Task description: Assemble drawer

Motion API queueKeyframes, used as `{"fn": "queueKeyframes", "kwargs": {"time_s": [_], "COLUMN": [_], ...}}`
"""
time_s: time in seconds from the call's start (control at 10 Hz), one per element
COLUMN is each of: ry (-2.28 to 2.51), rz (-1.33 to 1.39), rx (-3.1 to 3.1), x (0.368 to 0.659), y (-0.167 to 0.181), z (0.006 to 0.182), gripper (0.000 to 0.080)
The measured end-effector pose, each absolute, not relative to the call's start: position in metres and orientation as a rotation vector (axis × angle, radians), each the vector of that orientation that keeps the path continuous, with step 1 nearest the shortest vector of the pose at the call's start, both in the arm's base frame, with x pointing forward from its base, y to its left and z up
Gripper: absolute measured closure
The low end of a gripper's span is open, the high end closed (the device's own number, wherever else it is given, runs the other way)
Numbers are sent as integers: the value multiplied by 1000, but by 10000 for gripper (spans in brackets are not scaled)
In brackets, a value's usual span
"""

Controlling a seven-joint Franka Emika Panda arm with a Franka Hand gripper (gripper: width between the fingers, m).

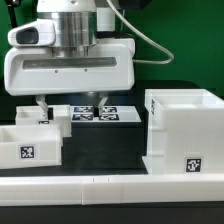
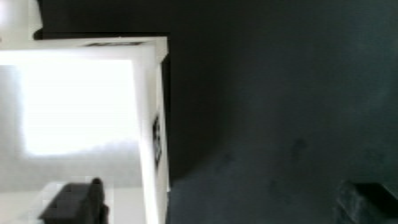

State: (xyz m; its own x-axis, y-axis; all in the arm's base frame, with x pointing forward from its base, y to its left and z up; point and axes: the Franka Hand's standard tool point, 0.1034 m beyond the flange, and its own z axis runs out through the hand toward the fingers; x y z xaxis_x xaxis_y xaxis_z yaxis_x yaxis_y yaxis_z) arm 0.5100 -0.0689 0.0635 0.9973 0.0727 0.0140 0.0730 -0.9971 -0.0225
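Observation:
The white open-fronted drawer casing stands at the exterior view's right, with a square tag low on its front. A white open-topped tray with a tag lies at the exterior view's left; a second white part sits just behind it. My gripper hangs open above the tray's inner end, holding nothing. In the wrist view the tray is a bright white box. My gripper straddles its side wall there, with one finger over the tray and the other over the black table.
The marker board lies flat at the back between the tray and the casing. A long low white border wall runs along the front edge. The black table top shows between the parts.

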Motion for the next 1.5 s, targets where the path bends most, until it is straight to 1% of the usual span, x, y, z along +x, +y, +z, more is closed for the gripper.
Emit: {"fn": "queueKeyframes", "kwargs": {"time_s": [0.1, 0.3, 0.5, 0.9, 1.2, 1.5], "ry": [-136, -190, -206, -215, -224, -227], "rz": [-17, 8, 35, 54, 49, 49], "rx": [-3116, -3108, -3108, -3122, -3129, -3129], "x": [509, 502, 496, 491, 490, 490], "y": [-72, -90, -96, -94, -92, -91], "z": [62, 51, 38, 12, 6, 5], "gripper": [151, 151, 151, 151, 151, 167]}}
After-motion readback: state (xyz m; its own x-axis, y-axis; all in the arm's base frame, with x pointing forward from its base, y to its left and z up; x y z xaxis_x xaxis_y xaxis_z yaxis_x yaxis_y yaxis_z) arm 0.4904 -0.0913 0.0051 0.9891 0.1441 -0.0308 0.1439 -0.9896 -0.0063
